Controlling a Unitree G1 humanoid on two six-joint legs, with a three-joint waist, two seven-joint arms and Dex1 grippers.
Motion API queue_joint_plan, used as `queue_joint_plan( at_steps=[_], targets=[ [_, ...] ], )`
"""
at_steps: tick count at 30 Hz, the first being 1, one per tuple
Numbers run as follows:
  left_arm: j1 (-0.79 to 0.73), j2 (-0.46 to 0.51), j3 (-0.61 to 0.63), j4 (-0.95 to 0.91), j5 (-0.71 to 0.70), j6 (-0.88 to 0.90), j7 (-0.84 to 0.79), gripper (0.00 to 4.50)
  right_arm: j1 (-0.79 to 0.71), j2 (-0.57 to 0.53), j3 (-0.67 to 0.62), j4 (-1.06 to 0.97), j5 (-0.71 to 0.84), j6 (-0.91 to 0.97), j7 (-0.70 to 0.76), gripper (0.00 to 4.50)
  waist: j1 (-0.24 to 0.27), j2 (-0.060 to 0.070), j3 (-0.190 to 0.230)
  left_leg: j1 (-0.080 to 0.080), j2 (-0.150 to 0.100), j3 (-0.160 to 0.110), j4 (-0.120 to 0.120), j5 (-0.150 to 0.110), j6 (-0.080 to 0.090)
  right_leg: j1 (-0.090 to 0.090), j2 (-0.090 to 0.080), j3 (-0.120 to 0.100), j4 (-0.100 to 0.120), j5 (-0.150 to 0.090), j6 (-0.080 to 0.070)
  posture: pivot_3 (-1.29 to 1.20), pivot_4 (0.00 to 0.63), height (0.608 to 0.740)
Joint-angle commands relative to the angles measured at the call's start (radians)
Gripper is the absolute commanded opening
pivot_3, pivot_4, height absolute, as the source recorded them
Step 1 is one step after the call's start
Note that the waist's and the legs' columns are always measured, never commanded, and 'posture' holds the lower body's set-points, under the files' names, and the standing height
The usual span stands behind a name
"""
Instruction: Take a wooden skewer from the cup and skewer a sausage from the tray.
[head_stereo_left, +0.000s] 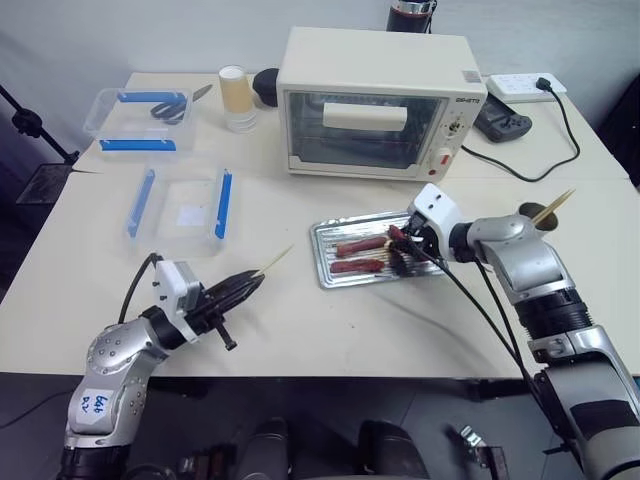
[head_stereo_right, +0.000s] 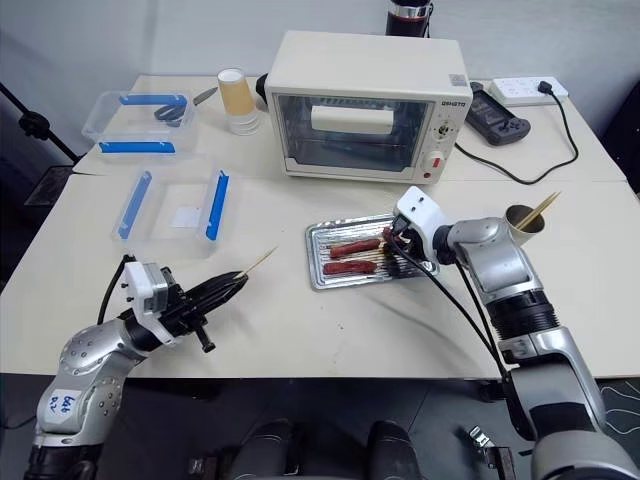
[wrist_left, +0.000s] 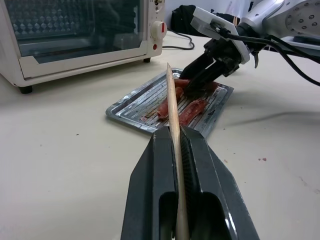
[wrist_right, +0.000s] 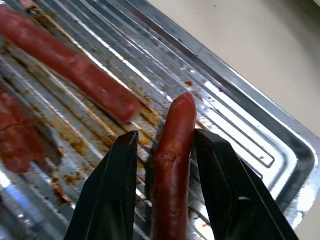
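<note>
From my head, my left fingers (head_stereo_left: 240, 287) are pinching the wooden skewer (head_stereo_left: 272, 262), whose pointed tip sticks out past their tips over the bare bench (head_stereo_left: 330, 330), aimed toward the tray (head_stereo_left: 330, 272). My right fingers (head_stereo_left: 405, 252) reach down into the tray's right end, straddling the sausage (head_stereo_left: 396, 247) there; two more sausages lie just beyond their tips. The cup (head_stereo_right: 521, 222) stands behind my right forearm with spare sticks in it, and a toaster oven (head_stereo_left: 375, 100) sits beyond the tray.

Along my left fingers (wrist_left: 182, 150), the skewer (wrist_left: 172, 105) runs straight up the channel between the two pads, which are pressed tight on it. Its tip lines up with the tray (wrist_left: 127, 107) ahead and with my right fingers (wrist_left: 200, 75) working over the sausages.

Along my right fingers (wrist_right: 165, 150), the sausage (wrist_right: 172, 150) lies lengthwise in the gap, its rounded end poking out past my tips. Each finger sits just beside it, and I cannot tell whether either touches it yet. Another sausage (wrist_right: 70, 65) lies well past my tips on the ridged tray floor (wrist_right: 240, 125).

I judge the step in hand is securing this sausage. I should squeeze only until it stops slipping, since the skin looks soft and already creased, then lift it clear of the rim and present one end squarely to the skewer tip, so the stick enters along its length, not out through the side.
</note>
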Motion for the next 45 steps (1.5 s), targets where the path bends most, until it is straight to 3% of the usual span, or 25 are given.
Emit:
queue_joint_plan(
  at_steps=[1, 7, 24, 33, 36, 39, 45],
  targets=[
    [0.0, 0.004, 0.002, -0.013, -0.014, -0.006, -0.008, 0.0, 0.016, -0.076, -0.057, -0.084, 0.023, 0.002, 0.053, 1.77, 0.003, 0.0, 0.0, 0.0, 0.0, 0.0, 0.0, 0.0, 0.0, 0.0, 0.0, 0.0, 0.0, 0.0, 0.0, 0.0, 0.15, 0.74],
    [0.005, 0.005, 0.001, -0.012, -0.015, -0.006, -0.014, 0.0, 0.049, -0.152, -0.06, -0.082, 0.021, -0.008, 0.105, 1.77, 0.003, 0.0, 0.0, 0.0, 0.0, 0.0, 0.0, 0.0, 0.0, 0.0, 0.0, 0.0, 0.0, 0.0, 0.0, 0.0, 0.15, 0.74],
    [-0.004, 0.005, 0.001, 0.002, -0.014, -0.013, -0.027, 0.0, 0.058, -0.151, -0.072, -0.097, 0.055, 0.046, 0.157, 1.77, -0.004, 0.0, 0.0, 0.0, 0.0, 0.0, 0.0, 0.0, 0.0, 0.0, 0.0, 0.0, 0.0, 0.0, 0.0, 0.0, 0.15, 0.74],
    [-0.004, -0.008, -0.01, 0.003, -0.009, -0.015, -0.022, 0.0, 0.045, -0.127, -0.049, -0.007, 0.031, -0.017, 0.161, 1.77, -0.006, 0.0, 0.0, 0.0, 0.0, 0.0, 0.0, 0.0, 0.0, 0.0, 0.0, 0.0, 0.0, 0.0, 0.0, 0.0, 0.15, 0.74],
    [-0.005, -0.005, -0.004, 0.006, -0.01, -0.016, -0.023, 0.0, 0.039, -0.124, -0.046, 0.009, 0.03, -0.034, 0.169, 1.21, -0.01, 0.0, 0.0, 0.0, 0.0, 0.0, 0.0, 0.0, 0.0, 0.0, 0.0, 0.0, 0.0, 0.0, 0.0, 0.0, 0.15, 0.74],
    [-0.001, -0.006, -0.003, 0.003, -0.009, -0.016, -0.02, 0.0, 0.037, -0.124, -0.047, 0.013, 0.029, -0.041, 0.173, 0.3, -0.011, 0.0, 0.0, 0.0, 0.0, 0.0, 0.0, 0.0, 0.0, 0.0, 0.0, 0.0, 0.0, 0.0, 0.0, 0.0, 0.15, 0.74],
    [0.007, -0.009, -0.004, -0.002, -0.01, -0.015, -0.017, 0.0, 0.038, -0.127, -0.053, 0.01, 0.032, -0.044, 0.174, 0.3, -0.011, 0.0, 0.0, 0.0, 0.0, 0.0, 0.0, 0.0, 0.0, 0.0, 0.0, 0.0, 0.0, 0.0, 0.0, 0.0, 0.15, 0.74]
  ],
)
